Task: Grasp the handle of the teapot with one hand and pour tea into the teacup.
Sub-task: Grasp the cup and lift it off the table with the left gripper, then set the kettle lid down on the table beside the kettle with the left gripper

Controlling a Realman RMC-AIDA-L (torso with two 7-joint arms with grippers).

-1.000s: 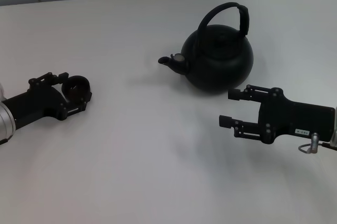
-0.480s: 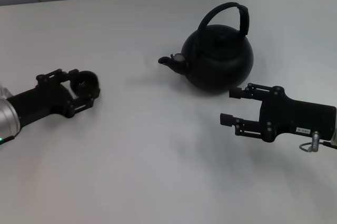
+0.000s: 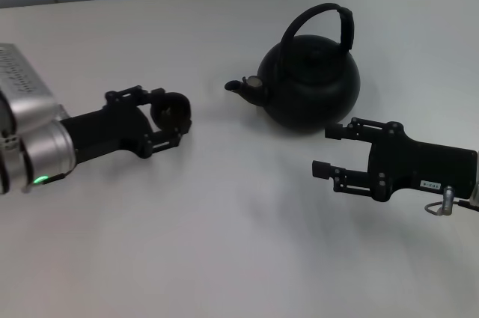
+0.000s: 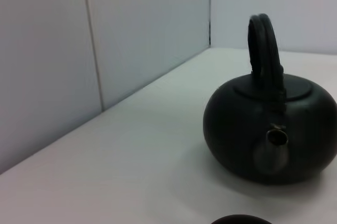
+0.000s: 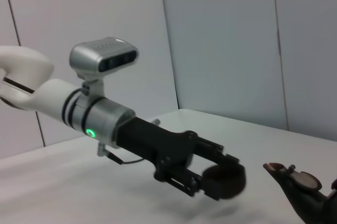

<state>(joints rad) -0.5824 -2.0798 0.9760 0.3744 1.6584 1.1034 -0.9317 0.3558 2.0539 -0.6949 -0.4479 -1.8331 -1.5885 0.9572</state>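
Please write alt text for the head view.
The left gripper holds the teacup beside the teapot spout on a white table. The right gripper, open, is near the teapot.

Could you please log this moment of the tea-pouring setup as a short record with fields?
teapot: upright on the white table, spout toward the robot's left
handle: raised, ungrasped
teacup: held in the left gripper, beside the spout
right gripper: open, near the teapot, not touching it
pouring: not yet begun
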